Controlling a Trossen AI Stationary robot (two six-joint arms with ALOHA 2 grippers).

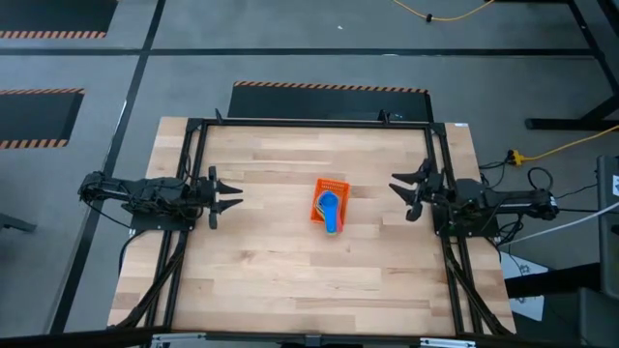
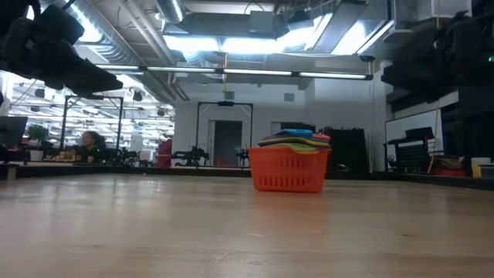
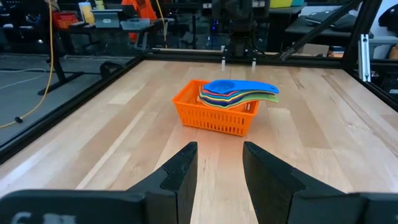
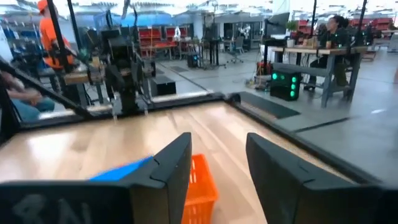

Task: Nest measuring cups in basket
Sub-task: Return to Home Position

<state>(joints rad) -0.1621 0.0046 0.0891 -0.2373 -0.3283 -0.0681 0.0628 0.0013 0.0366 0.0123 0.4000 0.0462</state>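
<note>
Nested measuring cups (image 3: 231,94): only the top blue bowl shows whole; lower ones are just rim edges and handles, count unclear. Right wrist view: basket (image 4: 200,186) blurred, half hidden behind a finger of the right claw (image 4: 217,152).

light wooden table (image 1: 261,280); striped tape (image 1: 329,87) on the floor beyond it; yellow cable (image 1: 571,145) nearby.
</note>
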